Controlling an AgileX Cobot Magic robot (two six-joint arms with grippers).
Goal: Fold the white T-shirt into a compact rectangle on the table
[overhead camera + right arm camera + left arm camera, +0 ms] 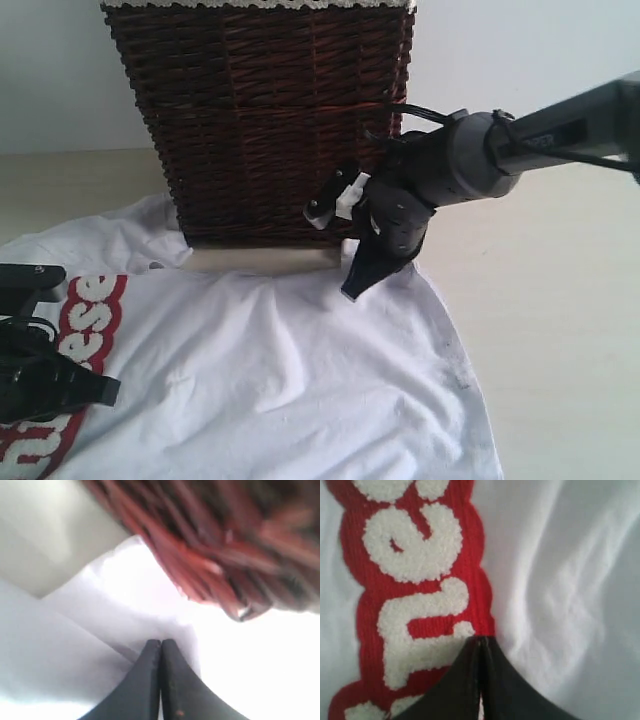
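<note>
Snagging worries me: the large white cotton T-shirt with red-edged fuzzy letters lies spread, unfolded, on the pale cream tabletop, its far edge just beside the dark brown wicker basket; my left end effector is clenched over the lettering, my right end effector clenched on that far edge, pinching it, the left holding nothing I can see. I judge a grab there could knock the wicker; clenched tips would only drag cloth into bunches.
</note>
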